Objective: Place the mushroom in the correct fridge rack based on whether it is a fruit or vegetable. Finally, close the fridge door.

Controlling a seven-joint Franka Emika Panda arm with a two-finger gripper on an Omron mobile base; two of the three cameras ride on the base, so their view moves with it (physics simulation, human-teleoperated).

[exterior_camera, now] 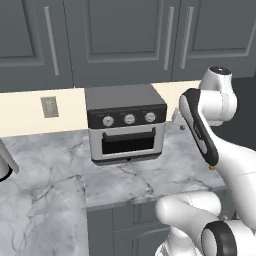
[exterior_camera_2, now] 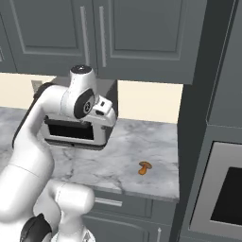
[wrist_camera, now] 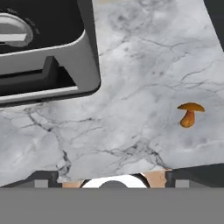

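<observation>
The robot's two-finger gripper (wrist_camera: pixel 112 178) hangs above the counter with its jaws spread wide and nothing between them. A small orange-brown mushroom (wrist_camera: pixel 190 113) lies alone on the grey marble countertop (wrist_camera: pixel 140 70), off to one side of the gripper and well apart from the black-and-silver toaster oven (wrist_camera: pixel 48 52). To grasp well, centre the fingers over the mushroom, descend straight, then close gently on its stem and cap.

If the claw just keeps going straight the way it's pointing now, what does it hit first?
Most likely bare marble counter, judging by the hand view. The open claw points down at the stone between the toaster oven and the mushroom, which lies off to one side; depth is unclear.
</observation>
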